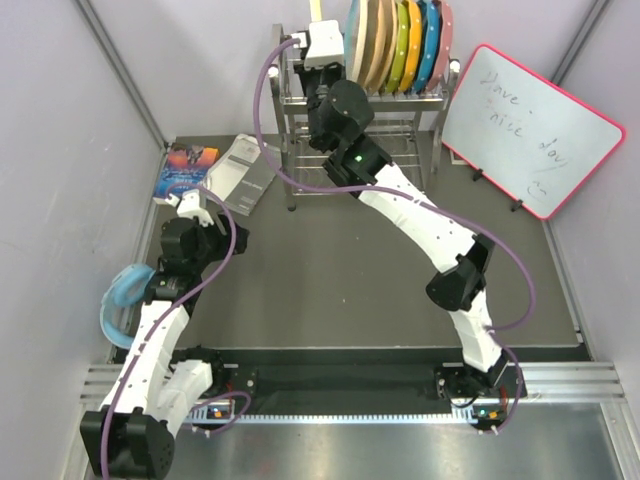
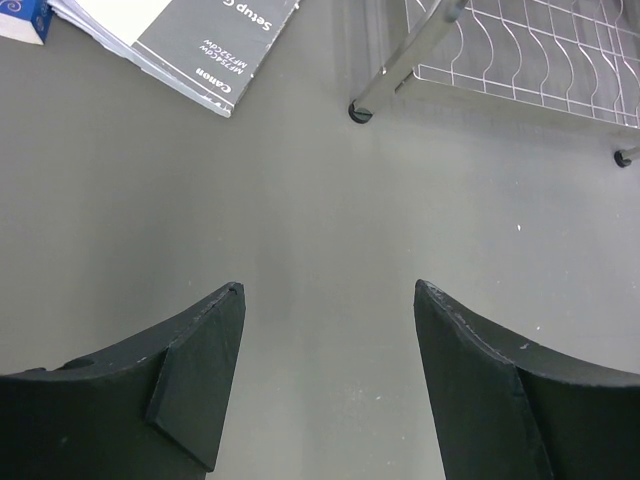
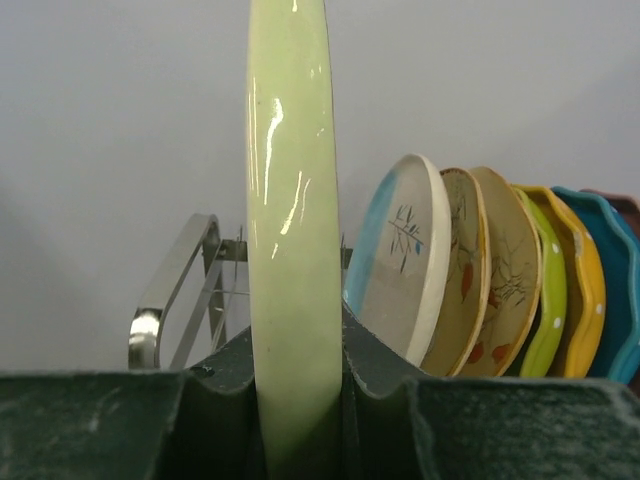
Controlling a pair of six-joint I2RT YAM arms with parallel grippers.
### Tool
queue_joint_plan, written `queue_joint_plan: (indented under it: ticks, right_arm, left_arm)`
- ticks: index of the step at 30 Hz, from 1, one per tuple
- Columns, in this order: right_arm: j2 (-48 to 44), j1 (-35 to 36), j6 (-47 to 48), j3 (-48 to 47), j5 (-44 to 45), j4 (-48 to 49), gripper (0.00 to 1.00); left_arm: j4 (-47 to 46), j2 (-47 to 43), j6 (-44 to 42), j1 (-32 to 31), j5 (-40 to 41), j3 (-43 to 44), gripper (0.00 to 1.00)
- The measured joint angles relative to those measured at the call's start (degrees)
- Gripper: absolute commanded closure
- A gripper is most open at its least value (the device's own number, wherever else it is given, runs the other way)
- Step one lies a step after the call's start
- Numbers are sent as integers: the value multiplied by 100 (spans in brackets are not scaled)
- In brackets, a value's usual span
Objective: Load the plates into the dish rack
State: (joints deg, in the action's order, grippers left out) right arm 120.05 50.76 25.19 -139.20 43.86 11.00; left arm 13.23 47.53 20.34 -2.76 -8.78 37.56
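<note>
My right gripper [image 1: 322,45] [image 3: 295,340] is shut on the rim of the pale plate [image 3: 290,190], held upright and edge-on over the left end of the dish rack [image 1: 300,105]. The pale plate shows as a thin cream strip in the top view [image 1: 315,10]. To its right the half light blue plate [image 3: 400,260] [image 1: 352,40] and two orange-tinted plates [image 3: 462,280] [image 3: 510,275] stand in the top tier. My left gripper [image 1: 190,205] [image 2: 328,290] is open and empty over the table, left of the rack's leg [image 2: 400,70].
Green, yellow [image 3: 582,290], blue [image 3: 615,290] and pink [image 1: 446,40] plates fill the rack's right end. A whiteboard [image 1: 530,130] leans at the right. A printer manual [image 1: 240,172] [image 2: 190,40], a blue packet [image 1: 185,165] and blue plastic [image 1: 120,295] lie left.
</note>
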Motion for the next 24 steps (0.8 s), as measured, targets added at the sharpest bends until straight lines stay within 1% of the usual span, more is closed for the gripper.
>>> queue_joint_plan:
  ticks: [10,16,24]
  right_arm:
    - [466,-192,-116,-7,-173,-111,100]
    - [490,-328,-188,-44,-247,-50,100]
    - [492,-343,-31,-155,-374,234,100]
  left_arm:
    - [-39,0,-76,0,-61,-92,27]
    - [-79,157,-76,0,-87,-188,27]
    - [-155,192,-70,0,-116,-269,27]
